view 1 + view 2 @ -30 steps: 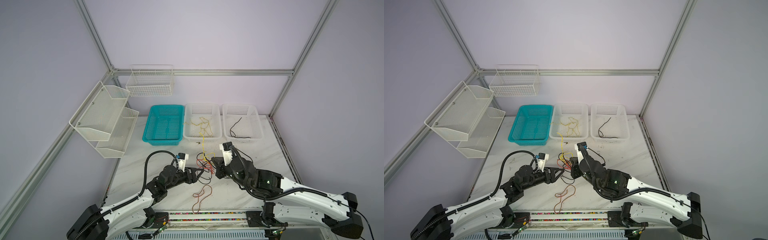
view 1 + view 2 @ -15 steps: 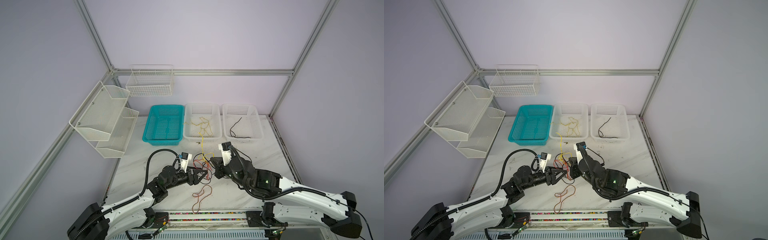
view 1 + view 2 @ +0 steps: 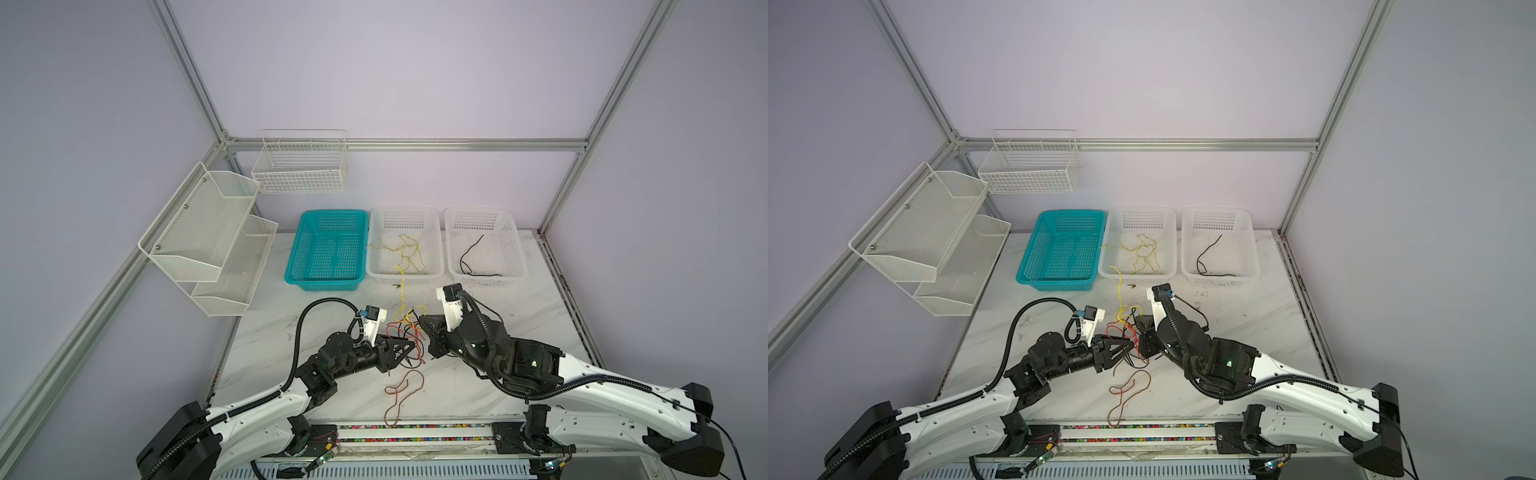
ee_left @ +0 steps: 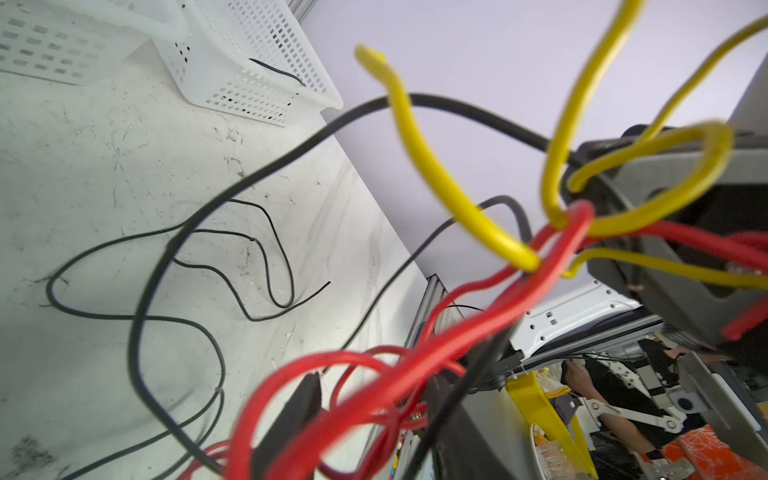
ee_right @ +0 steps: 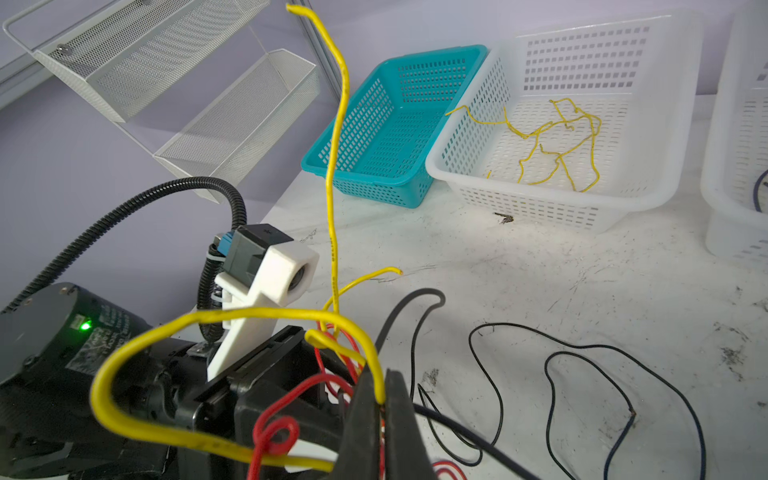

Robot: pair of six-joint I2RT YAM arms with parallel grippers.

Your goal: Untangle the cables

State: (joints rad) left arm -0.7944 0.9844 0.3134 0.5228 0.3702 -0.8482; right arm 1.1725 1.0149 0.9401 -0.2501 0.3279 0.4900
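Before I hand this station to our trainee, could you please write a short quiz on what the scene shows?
1. Fill in: the cables in the middle white basket are all ___ in colour.
2. Which basket holds a lone black cable? A teal basket; B middle white basket; C right-hand white basket.
3. True or false: the right end effector is shut on a yellow cable.
Key: 1 yellow; 2 C; 3 true.
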